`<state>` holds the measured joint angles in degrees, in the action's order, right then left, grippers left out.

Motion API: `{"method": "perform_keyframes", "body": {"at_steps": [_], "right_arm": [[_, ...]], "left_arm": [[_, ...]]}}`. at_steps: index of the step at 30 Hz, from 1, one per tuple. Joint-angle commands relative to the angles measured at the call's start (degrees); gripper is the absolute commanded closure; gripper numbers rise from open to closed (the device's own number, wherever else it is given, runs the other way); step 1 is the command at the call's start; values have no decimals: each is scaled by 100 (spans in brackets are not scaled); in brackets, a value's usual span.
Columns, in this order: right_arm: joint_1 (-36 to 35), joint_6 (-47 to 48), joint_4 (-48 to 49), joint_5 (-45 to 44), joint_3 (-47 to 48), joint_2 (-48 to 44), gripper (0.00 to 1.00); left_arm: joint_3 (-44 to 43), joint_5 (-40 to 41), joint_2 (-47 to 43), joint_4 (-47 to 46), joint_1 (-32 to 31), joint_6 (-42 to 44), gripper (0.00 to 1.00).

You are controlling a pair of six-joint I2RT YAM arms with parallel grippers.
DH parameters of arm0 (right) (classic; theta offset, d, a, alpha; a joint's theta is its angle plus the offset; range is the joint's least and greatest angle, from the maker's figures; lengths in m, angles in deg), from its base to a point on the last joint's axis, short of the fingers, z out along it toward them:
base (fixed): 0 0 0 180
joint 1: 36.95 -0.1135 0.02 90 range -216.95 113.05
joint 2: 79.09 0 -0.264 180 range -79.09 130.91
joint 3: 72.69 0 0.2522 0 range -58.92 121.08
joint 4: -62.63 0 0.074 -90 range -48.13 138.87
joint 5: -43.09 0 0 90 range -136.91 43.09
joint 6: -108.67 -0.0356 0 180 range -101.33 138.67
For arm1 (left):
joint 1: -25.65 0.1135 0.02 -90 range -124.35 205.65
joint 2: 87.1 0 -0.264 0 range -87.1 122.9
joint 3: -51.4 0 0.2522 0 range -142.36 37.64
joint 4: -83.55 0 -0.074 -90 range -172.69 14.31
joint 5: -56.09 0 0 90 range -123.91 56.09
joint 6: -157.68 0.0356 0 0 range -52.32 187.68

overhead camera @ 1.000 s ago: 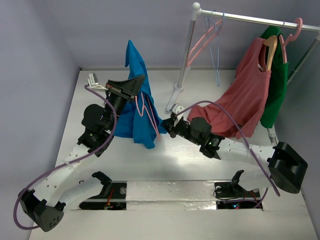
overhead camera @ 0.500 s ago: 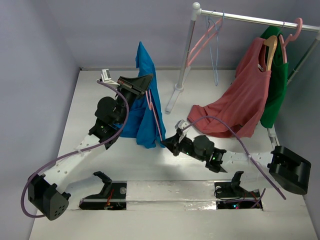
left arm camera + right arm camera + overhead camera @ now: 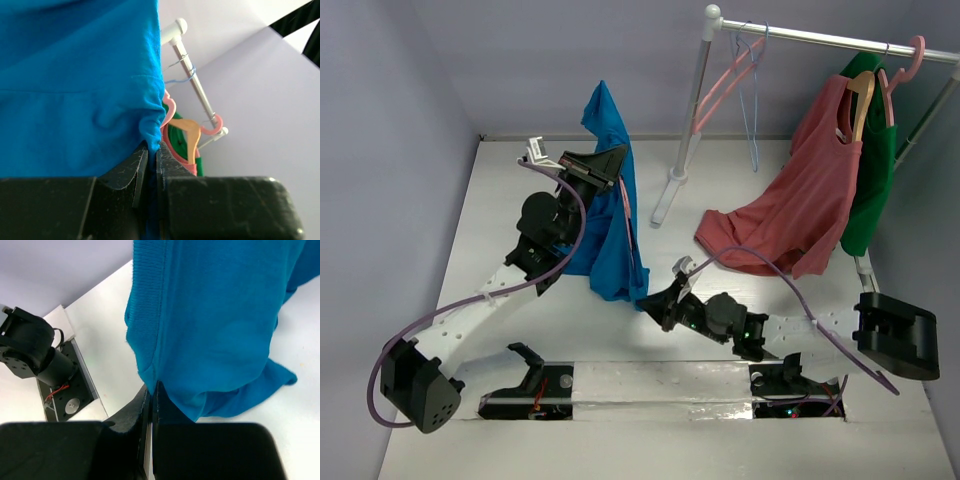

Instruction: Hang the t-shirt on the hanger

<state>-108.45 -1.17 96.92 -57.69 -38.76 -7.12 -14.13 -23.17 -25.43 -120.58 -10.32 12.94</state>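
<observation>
The bright blue t-shirt [image 3: 610, 240] hangs in the air over the left middle of the table, its top peak above my left gripper [image 3: 618, 158]. That gripper is shut on a fold of the shirt, as the left wrist view [image 3: 150, 150] shows, with blue cloth [image 3: 75, 75] filling it. A thin pink hanger [image 3: 626, 215] runs down the shirt's right side, mostly hidden in the fabric. My right gripper [image 3: 645, 303] is low at the shirt's bottom corner. In the right wrist view it [image 3: 151, 387] is shut on the shirt's lower edge [image 3: 210, 315].
A clothes rail [image 3: 820, 38] on a white pole [image 3: 690, 100] stands at the back right. It carries a pink hanger [image 3: 725, 80], a pale blue hanger [image 3: 750, 110], a salmon-red top [image 3: 800, 200] on a wooden hanger [image 3: 861, 95], and a dark green garment [image 3: 875, 170].
My left gripper has carried the shirt a little to the right. My right gripper has moved nearer, from beside the shirt to its bottom corner.
</observation>
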Motion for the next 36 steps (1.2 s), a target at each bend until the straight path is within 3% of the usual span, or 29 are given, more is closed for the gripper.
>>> {"method": "perform_keyframes", "body": {"at_steps": [1,8,13,15,16,19,26,36], "right_arm": [[-433,-345,-1130,-46,-285,-6,100],[-681,-591,-3579,-618,768,-1096,100],[-681,-574,-4549,-749,1796,-800,99],[-681,-495,-4988,-933,2254,-536,85],[-681,-495,-5129,-1030,2368,-412,64],[-733,-591,-5613,-1320,2510,-279,40],[-733,-697,-5298,-1224,2141,-886,37],[-795,-22,-4912,-2199,2712,-236,38]], "left_arm": [[-536,402,-164,-1625,81,156,100],[542,464,-497,-1889,81,306,100],[1308,350,-647,-2038,-130,-27,100],[1520,236,-752,-1934,-200,-185,100],[1555,183,-796,-1863,-200,-325,100],[1617,95,-1086,-1452,-200,-449,100],[1784,217,-1614,-931,-253,-625,100],[1758,332,-1430,-659,-359,-819,100]]}}
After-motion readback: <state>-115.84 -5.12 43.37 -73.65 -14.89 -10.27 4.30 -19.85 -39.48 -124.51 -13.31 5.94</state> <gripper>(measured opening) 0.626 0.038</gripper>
